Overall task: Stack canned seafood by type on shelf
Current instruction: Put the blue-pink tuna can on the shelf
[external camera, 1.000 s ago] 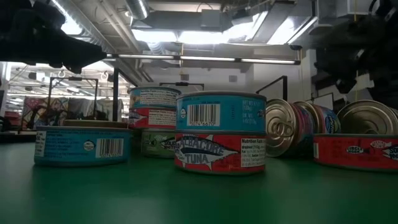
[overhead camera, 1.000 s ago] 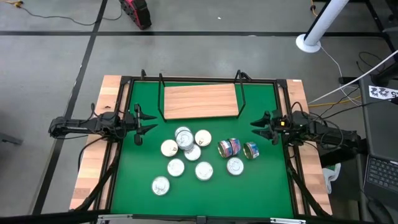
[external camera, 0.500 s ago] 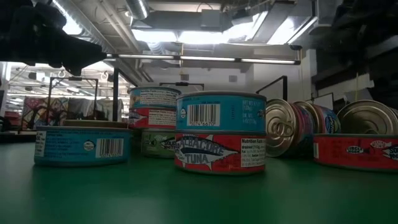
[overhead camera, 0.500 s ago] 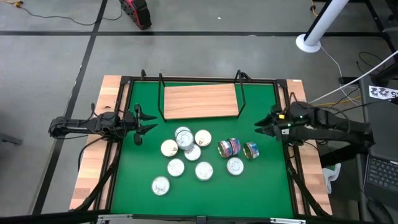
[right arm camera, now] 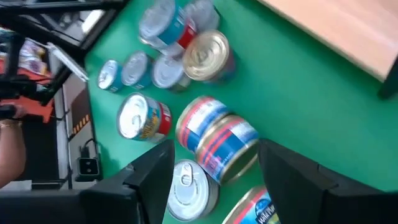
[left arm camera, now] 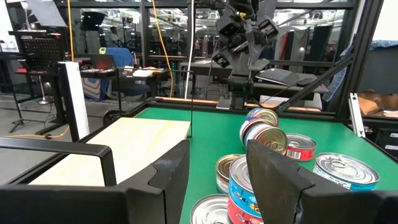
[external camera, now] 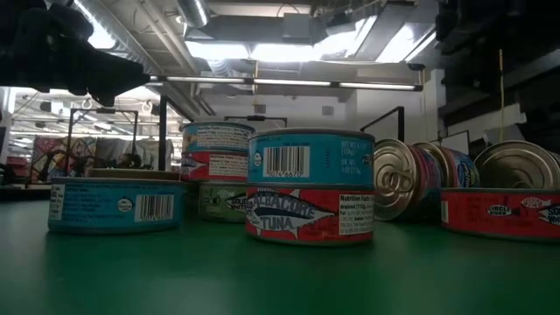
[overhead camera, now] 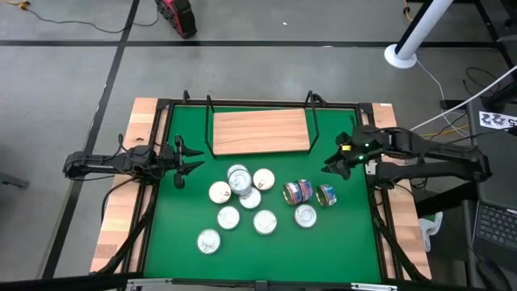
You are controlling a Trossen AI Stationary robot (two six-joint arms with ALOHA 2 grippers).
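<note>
Several tins of canned seafood [overhead camera: 242, 198] sit grouped on the green mat below the shelf [overhead camera: 260, 132], a bare wooden board in a black wire frame. In the low view one blue tin rests on top of a red tuna tin [external camera: 311, 188]. Three tins [overhead camera: 298, 191] [overhead camera: 326, 195] lie on their sides to the right of the group; they also show in the right wrist view [right arm camera: 217, 140]. My right gripper [overhead camera: 338, 162] hangs open above the mat just right of those three, slanting down toward them. My left gripper [overhead camera: 184, 159] waits open and level at the mat's left edge.
A black frame [overhead camera: 161, 109] runs around the mat, with pale wooden planks [overhead camera: 121, 218] outside it on both sides. Upright black wires [overhead camera: 208, 105] stand at the shelf's corners. Bare mat [overhead camera: 339, 242] lies at the near right and the near left.
My right gripper has risen from the mat's right edge and come a little way toward the tins, tipping from level to slanting downward. In the low view its dark bulk has lifted a little at the upper right. No tin has moved.
</note>
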